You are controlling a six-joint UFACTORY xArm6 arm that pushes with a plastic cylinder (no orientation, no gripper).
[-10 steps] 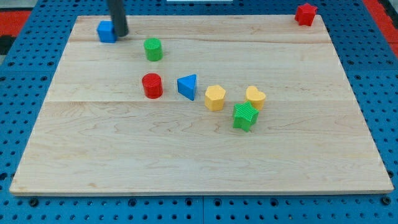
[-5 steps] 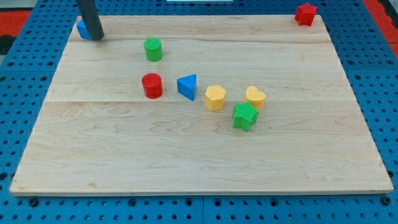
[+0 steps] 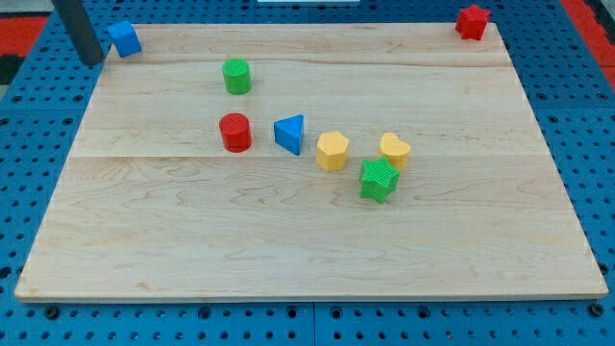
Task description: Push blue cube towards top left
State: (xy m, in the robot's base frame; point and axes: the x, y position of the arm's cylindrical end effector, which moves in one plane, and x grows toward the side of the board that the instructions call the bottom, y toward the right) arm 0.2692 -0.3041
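My tip (image 3: 89,61) off the board's top-left edge, over the blue pegboard (image 3: 38,144); no fingers here, a bare rod grasping nothing. Just right of it, slightly higher, apart: blue cube (image 3: 124,37), at the board's (image 3: 288,250) top-left corner. Judged essentially done. Well right and lower: green cylinder (image 3: 235,75), red cylinder (image 3: 234,132), blue triangle (image 3: 289,134).

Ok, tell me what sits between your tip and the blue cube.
Nothing. In the camera view my tip stands just off the board's top left corner, left of the blue cube, with only a bare gap between them.
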